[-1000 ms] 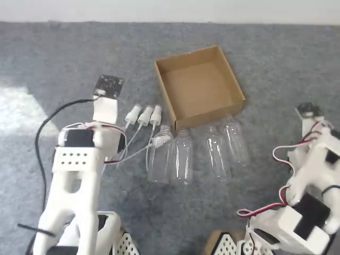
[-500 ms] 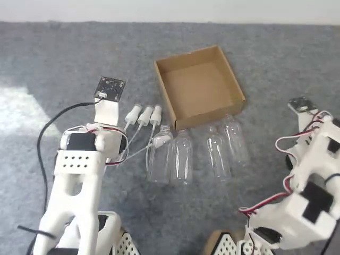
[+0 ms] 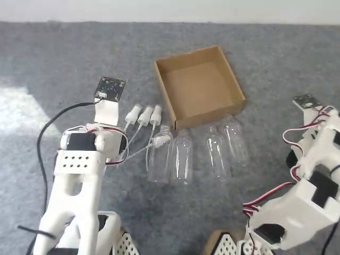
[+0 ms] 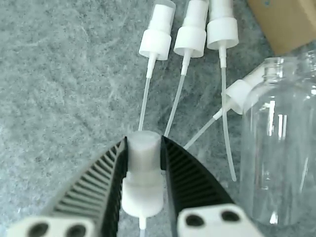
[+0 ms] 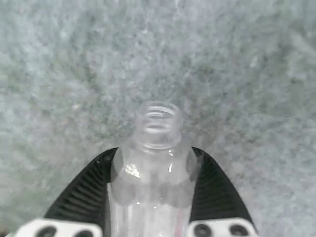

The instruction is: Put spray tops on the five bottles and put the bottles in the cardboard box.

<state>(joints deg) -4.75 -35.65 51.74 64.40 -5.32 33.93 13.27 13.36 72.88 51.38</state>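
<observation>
ok so the held spray top [image 4: 142, 195] sits right in the left gripper [image 4: 144, 143], black jaws pinching it from both sides. Its long axis runs in line with the jaws, head pointing away from the wrist and the thin tube going back toward it. Just past it, three loose spray tops [image 4: 190, 34] lie side by side on the carpet [image 3: 53, 64], heads on the far side and dip tubes trailing back toward the arm, pretty much parallel. A fourth spray top [image 3: 161, 140] lies at an angle, its head right beside the open neck of the leftmost bottle. The right gripper [image 5: 154, 153] is clamped around the shoulders of a clear bottle [image 5: 157, 126] with no top on it, open mouth facing away from the wrist and body running along the jaws, carpet behind it. From the high view, four bottles [image 3: 181, 156] lie flat on the carpet in a loose row, long axes running near to far, necks aimed at the cardboard box [image 3: 212, 114]. The box sits open just beyond them, turned a bit askew, and the two right-hand bottles nearly touch its front wall. The left arm [image 3: 79, 159] stands at the near left, the right arm [image 3: 313, 175] at the near right, well apart from the row. The surface is grey fuzzy carpet all over, with a bright patch of light [image 3: 16, 109] on the left and a strip of white wall [image 3: 170, 9] along the far edge.
</observation>
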